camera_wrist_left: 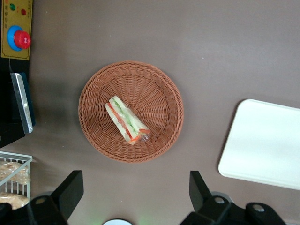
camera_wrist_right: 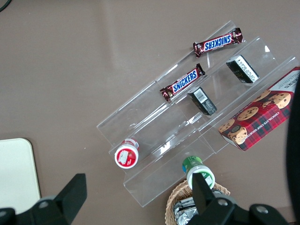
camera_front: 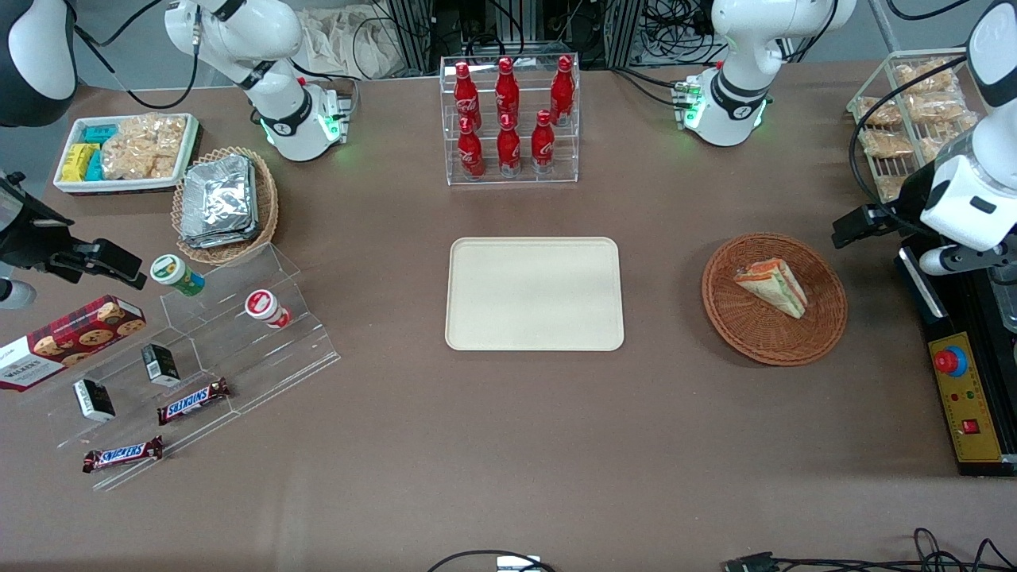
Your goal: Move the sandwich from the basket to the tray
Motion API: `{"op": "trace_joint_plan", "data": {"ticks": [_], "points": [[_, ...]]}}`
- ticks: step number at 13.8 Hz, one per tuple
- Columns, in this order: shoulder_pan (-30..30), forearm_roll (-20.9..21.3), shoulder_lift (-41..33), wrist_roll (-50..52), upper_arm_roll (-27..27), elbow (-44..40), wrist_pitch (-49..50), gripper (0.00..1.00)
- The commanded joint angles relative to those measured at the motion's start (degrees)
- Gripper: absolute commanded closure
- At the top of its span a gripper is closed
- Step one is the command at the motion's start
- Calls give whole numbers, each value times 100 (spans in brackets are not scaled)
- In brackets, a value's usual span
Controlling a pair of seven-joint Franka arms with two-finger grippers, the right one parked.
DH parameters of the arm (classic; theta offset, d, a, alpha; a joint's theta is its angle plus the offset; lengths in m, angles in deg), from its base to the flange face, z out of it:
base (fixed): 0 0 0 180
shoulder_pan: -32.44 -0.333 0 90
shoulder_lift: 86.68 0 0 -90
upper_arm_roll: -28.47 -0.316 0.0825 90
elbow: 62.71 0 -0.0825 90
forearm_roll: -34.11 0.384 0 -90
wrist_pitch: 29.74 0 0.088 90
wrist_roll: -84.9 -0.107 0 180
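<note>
1. Tray [camera_front: 534, 293]: bare, flat on the table, well apart from the basket.
2. Basket [camera_front: 774, 298]: holds the sandwich.
3. Gripper [camera_wrist_left: 136, 194]: jaws spread, holding nothing, above the table beside the basket.
4. Sandwich [camera_wrist_left: 125, 119]: lying in the basket's centre.

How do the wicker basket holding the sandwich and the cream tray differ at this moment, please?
The basket is round, brown and woven; the tray is rectangular, cream and smooth with rounded corners. The basket holds the wrapped sandwich; the tray holds nothing. Both are shallow and rest flat on the brown table. The open tool hovers beside the basket.
</note>
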Motion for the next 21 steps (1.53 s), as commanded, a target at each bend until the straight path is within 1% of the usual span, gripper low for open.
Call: {"op": "trace_joint_plan", "data": {"ticks": [1,3,6,10,13,16,19,21], "points": [[-188,20,-801,371,30,1403,-884,0],[-259,3,-1101,626,30,2142,-1439,0],[-259,20,-1137,1495,30,2760,-2019,0],[-259,20,-1093,1874,30,3252,-2600,0],[-259,20,-1076,2313,30,3805,-3285,0],[-259,20,-909,2683,30,4149,-3874,0],[-250,20,-742,2851,30,4378,-4349,0],[-250,20,-602,2859,30,4396,-4464,0]]}}
